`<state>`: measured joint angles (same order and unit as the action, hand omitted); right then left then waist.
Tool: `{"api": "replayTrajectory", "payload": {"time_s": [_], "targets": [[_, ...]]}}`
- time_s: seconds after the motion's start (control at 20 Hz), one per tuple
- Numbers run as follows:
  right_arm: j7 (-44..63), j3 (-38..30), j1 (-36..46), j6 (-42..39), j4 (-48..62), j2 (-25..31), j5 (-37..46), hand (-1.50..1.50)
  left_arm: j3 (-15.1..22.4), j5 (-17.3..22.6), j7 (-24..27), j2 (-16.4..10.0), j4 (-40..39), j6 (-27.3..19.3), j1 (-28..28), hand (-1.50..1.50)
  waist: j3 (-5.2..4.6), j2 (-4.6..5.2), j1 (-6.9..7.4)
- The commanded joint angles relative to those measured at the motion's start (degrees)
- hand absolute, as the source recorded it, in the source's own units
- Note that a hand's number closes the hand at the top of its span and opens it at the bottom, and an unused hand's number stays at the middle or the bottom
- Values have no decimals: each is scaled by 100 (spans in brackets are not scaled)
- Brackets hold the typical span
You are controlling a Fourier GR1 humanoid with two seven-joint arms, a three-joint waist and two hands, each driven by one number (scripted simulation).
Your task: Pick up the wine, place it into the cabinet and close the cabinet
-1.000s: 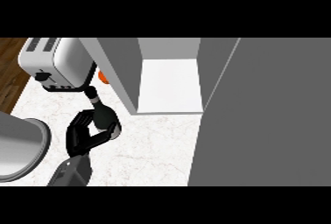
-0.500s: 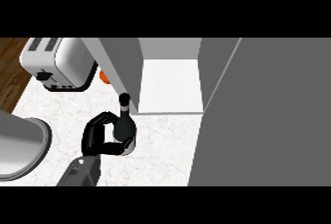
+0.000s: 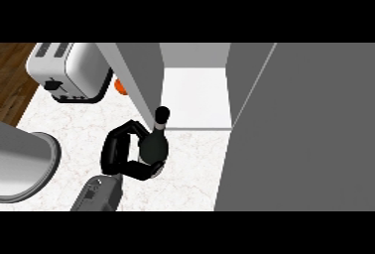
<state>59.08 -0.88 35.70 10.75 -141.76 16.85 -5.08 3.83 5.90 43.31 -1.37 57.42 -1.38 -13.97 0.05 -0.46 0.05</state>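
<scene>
Left hand (image 3: 116, 151) curled round wine (image 3: 154, 143); cabinet (image 3: 198, 99) open.

Overall light: the scene is lit evenly and brightly, with a soft, diffuse look.
Brightest area: the cabinet shelf (image 3: 194, 99) is rendered almost pure white.
Worktop: the marble worktop (image 3: 198, 168) is shown pale and uniform, its veining kept faint.
Flat greys: the cabinet door (image 3: 139, 74) and the side panel (image 3: 307, 139) are shaded in dull mid grey.
Sheen: a soft highlight is carried on the toaster (image 3: 70, 69).
Darkest tones: the wine bottle (image 3: 154, 144) and the left hand (image 3: 117, 151) are seen near black.
</scene>
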Motion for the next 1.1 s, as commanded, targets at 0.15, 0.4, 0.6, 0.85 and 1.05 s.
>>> {"api": "replayTrajectory", "payload": {"time_s": [0.15, 0.4, 0.6, 0.85, 1.05], "targets": [[143, 142, -368, -2, -411, -185, -261, -150, 767, 379, -1454, 133, 1870, -42, 280, 150, 0, 8, 17], [77, 242, -408, 54, -428, -284, -244, -150, 1650, 805, -2255, 135, 2914, -1175, 353, 150, -3, 16, -13], [377, 596, -200, 292, -546, -356, 75, -150, 1800, 765, -3241, 136, 3386, -1865, -377, 150, -7, 6, -40], [212, -346, -123, -108, -255, 12, -758, -150, 2026, 531, -3828, 136, 3250, -2836, -1205, 150, -2, 30, -71], [652, -221, 34, -8, -573, 111, -657, -150, 1350, 749, -4379, 136, 2699, -2702, -1909, 150, -7, 24, -122]]}}
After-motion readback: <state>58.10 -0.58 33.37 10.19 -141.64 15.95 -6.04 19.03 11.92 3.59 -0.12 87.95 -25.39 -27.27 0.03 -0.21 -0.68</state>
